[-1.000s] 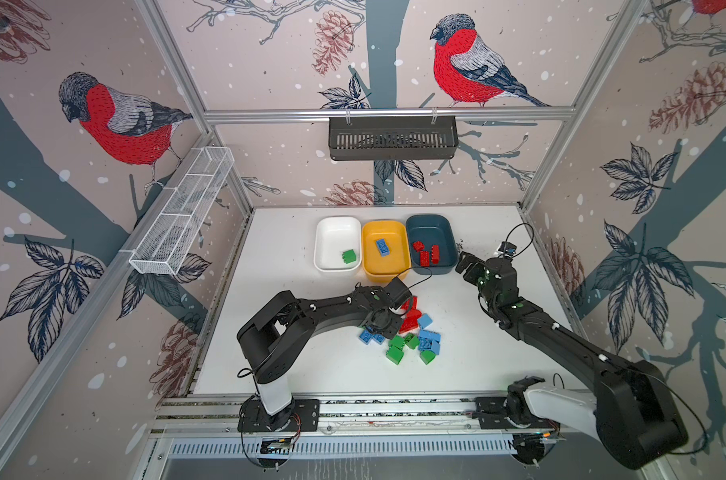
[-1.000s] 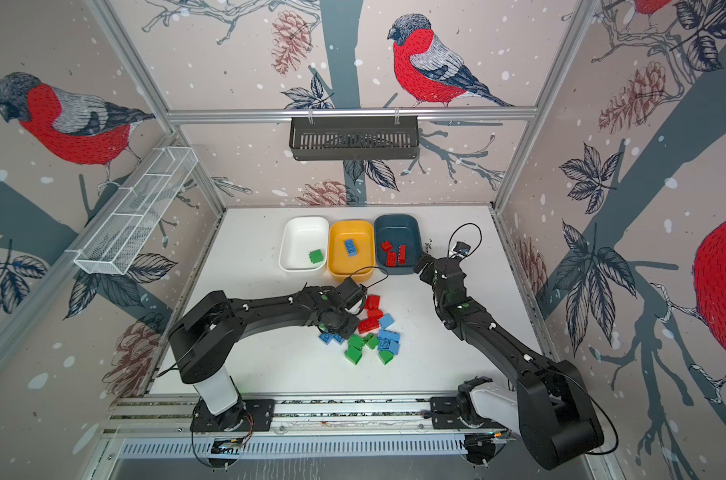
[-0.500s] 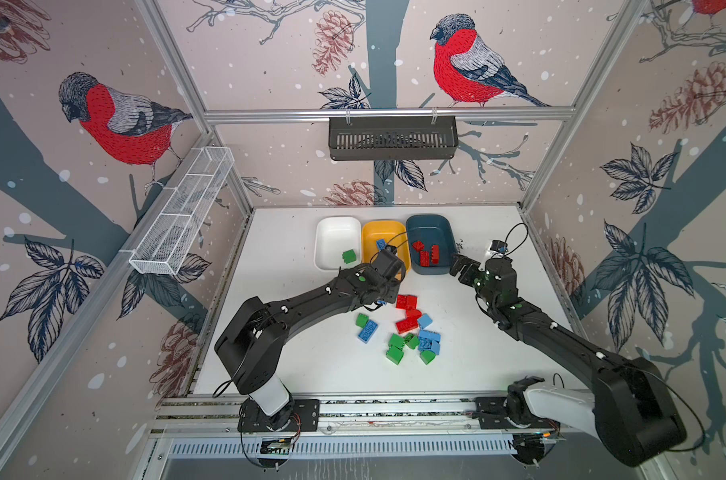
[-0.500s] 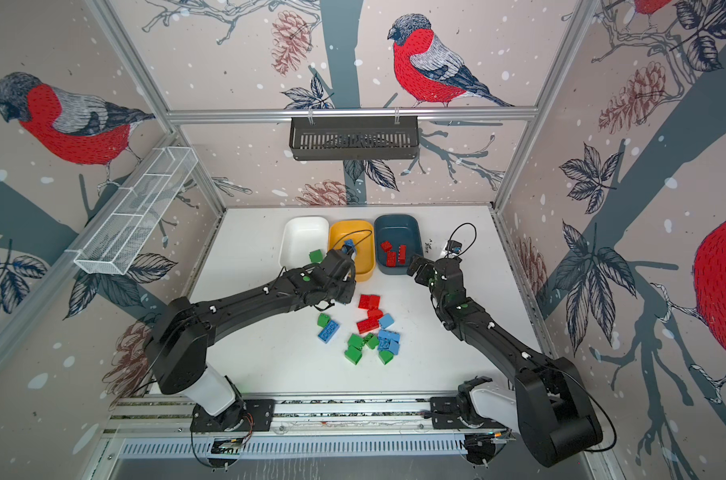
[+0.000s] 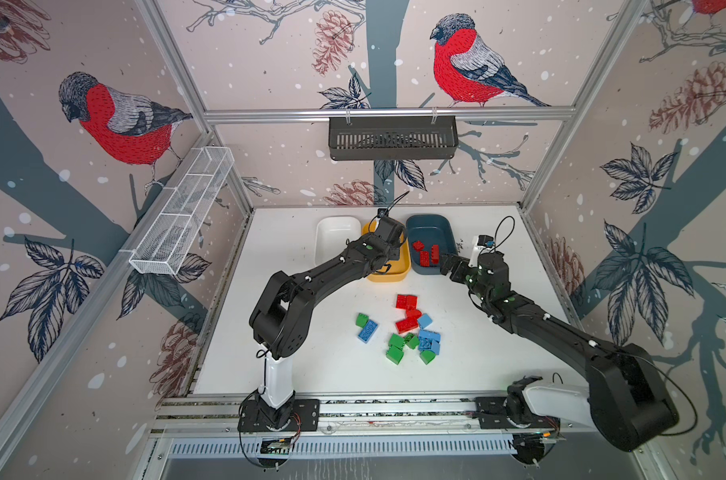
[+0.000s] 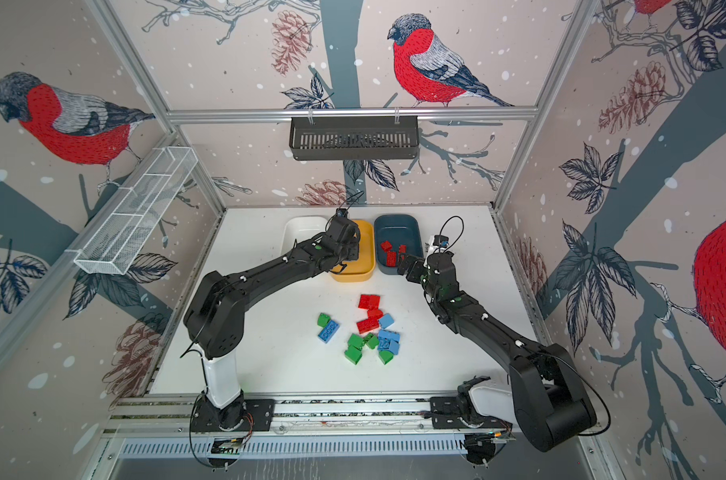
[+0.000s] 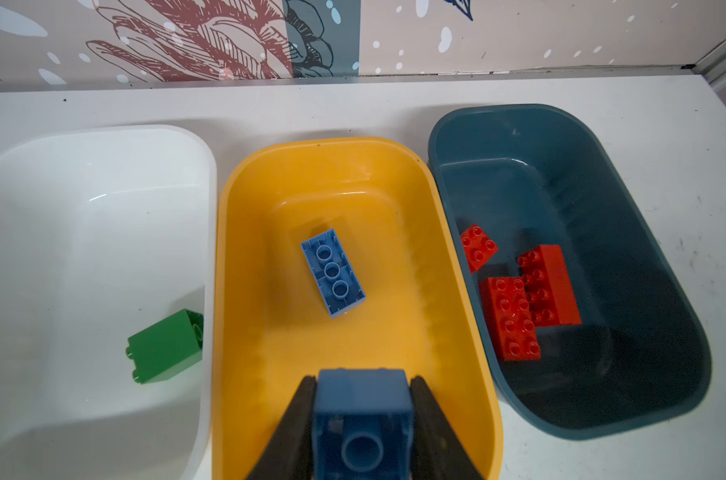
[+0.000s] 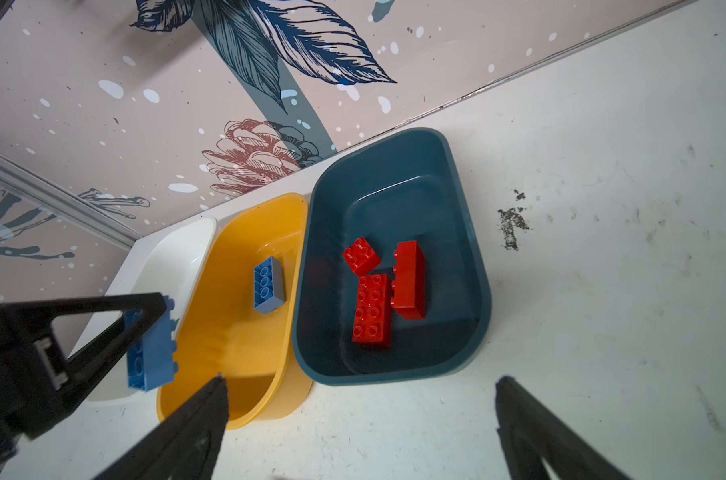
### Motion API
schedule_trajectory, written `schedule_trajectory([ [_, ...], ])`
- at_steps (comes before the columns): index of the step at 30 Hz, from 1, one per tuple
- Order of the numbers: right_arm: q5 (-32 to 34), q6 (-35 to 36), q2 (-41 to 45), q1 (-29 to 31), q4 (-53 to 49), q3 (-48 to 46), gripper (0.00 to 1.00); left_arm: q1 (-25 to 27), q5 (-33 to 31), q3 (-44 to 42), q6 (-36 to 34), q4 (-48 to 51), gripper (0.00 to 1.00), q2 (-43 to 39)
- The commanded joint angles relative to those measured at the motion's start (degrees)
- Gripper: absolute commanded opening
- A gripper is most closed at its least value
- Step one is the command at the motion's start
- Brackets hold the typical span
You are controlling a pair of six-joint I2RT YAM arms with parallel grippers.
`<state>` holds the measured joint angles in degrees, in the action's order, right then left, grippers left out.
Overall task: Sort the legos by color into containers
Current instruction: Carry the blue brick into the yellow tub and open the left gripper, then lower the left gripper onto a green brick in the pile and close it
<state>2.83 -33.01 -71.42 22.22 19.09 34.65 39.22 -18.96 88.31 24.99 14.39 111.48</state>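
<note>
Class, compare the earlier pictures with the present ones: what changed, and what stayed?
The left gripper, shut on a blue brick, lifted it from the loose pile and carried it over the yellow tub. The right gripper stayed open beside the teal tub; its red bricks have not moved.

**Materials and surface finishes**

The white tub [image 7: 82, 199], yellow tub [image 7: 394, 199] and teal tub [image 7: 540, 174] are smooth moulded plastic, softly glossy. The red bricks [image 7: 515, 316] and the blue brick [image 7: 361, 415] held in the left gripper [image 7: 362, 378] are smooth plastic with a satin sheen; its fingers [image 7: 290, 432] are matt black. The tabletop [image 8: 602, 166] is matt white, scuffed and flecked dark. The frame rails [image 5: 386, 113] are pale metal; the wire-mesh basket [image 5: 182, 212] is white mesh, the slotted wall basket [image 5: 392, 139] matt black.
</note>
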Motion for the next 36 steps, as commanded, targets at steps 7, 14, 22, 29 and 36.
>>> schedule_trajectory([
  [7,-0.3,2.0,-0.1,0.7,-3.3,0.7,0.99,-1.3,4.6,10.4,-0.7,0.8,0.33,10.8],
  [14,0.2,4.0,0.7,1.2,-7.1,0.8,0.99,-1.5,5.3,15.9,-1.8,4.5,0.7,13.6],
  [22,0.5,5.1,0.9,1.8,-8.6,0.7,1.0,-1.4,6.9,8.0,-2.0,4.0,0.89,5.9],
  [29,2.0,5.2,0.5,2.6,-6.8,0.3,0.99,-1.4,6.8,-7.2,-1.3,6.3,0.96,-6.0],
  [36,4.9,6.2,-0.1,4.3,-4.8,-0.5,0.99,-1.4,12.9,-22.8,-2.0,11.3,0.96,-17.1],
])
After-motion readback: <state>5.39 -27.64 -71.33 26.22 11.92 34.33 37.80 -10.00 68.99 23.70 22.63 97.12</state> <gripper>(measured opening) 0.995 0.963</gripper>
